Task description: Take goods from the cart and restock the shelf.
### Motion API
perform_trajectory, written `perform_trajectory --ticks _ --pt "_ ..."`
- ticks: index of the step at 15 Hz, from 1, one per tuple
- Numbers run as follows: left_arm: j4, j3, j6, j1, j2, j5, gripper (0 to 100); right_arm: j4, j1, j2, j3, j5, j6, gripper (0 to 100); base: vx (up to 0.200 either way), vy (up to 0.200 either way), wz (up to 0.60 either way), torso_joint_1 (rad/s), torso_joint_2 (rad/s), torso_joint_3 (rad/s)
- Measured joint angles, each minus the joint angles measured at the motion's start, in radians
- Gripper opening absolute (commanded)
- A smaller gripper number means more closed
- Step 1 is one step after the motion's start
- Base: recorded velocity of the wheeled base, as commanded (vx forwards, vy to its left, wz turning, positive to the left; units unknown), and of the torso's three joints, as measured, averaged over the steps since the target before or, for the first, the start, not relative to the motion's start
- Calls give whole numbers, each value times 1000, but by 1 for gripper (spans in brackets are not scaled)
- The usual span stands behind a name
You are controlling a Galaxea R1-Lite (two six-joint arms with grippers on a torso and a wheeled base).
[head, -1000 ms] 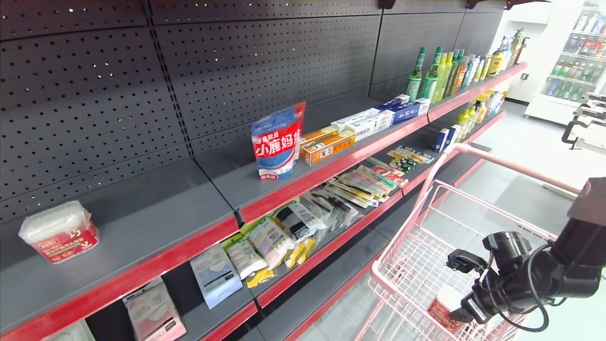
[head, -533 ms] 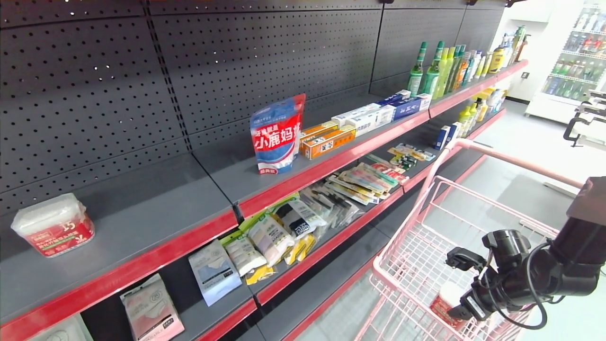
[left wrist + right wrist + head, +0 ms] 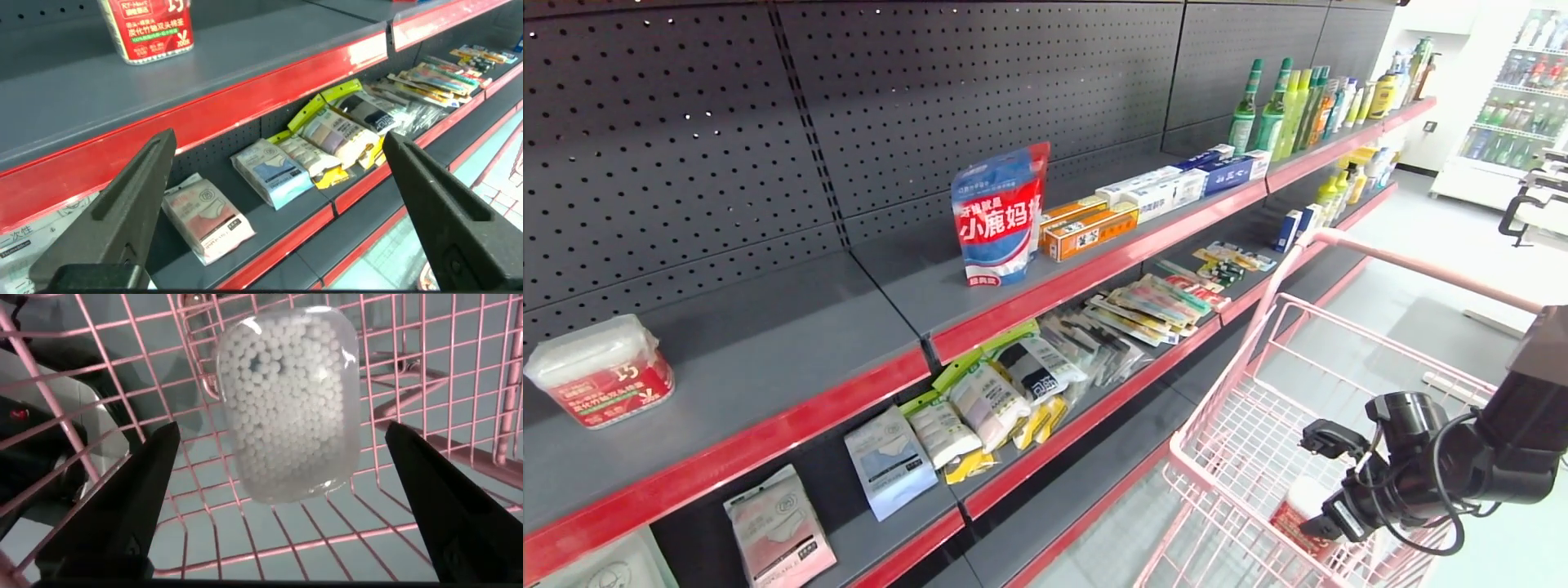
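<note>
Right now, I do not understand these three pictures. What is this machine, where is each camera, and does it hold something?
It is a two-armed robot in a shop. The wide picture comes from its head: a grey shelf with a swab tub and a blue-red pouch, beside a pink cart. The other two come from wrist cameras; the dark wedges are gripper fingers. The left gripper is open before the shelf. The right gripper is open above a second tub in the cart. Nothing is held.

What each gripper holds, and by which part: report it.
Nothing. Right gripper open over the swab tub in the cart; left gripper open and empty.
</note>
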Motion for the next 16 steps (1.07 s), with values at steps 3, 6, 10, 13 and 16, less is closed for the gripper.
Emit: perform_trajectory --ticks 3,6,10,13,16 --pt "0 0 1 0 0 0 100 1 -41 33 -60 25 -54 100 0 0 0 0 0 0" --pt "0 0 1 0 0 -1 100 3 -68 52 -74 47 -76 100 0 0 0 0 0 0" --pt "0 0 1 0 0 -1 100 2 -71 61 -74 54 -76 100 0 0 0 0 0 0" --pt "0 -1 1 0 0 -1 100 1 -64 63 -68 54 -76 100 0 0 0 0 0 0" --pt "0 -1 1 0 0 -1 100 2 -63 63 -65 53 -76 100 0 0 0 -11 14 17"
